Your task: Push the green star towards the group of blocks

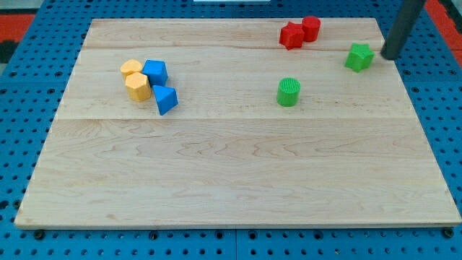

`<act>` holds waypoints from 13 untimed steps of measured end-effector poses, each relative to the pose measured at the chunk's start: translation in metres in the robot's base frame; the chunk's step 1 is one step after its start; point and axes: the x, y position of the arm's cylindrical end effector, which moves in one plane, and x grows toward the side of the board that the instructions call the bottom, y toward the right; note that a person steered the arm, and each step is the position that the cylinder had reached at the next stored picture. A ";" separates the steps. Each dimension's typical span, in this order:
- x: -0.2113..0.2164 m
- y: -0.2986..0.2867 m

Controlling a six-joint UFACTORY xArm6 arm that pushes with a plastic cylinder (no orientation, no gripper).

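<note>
My tip (390,55), the tool, has no jaws to spread or pinch. It sits just beside the green star (359,56), on the view's right, probably staged to shove it left. The star is near the table (238,188) right edge. Clear run toward the yellow and blue blocks (149,84); green cylinder (288,92) is slightly below that line.

Pale wooden board (238,180), blue pegboard surface (22,108) (holed), even light

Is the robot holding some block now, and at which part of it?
Nothing is held. My tip stands just to the view's right of the green star, apparently not touching it.
</note>
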 end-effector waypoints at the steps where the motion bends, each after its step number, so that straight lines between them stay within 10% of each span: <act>1: -0.020 -0.093; 3: -0.006 -0.228; 10: -0.005 -0.281; 13: 0.003 -0.214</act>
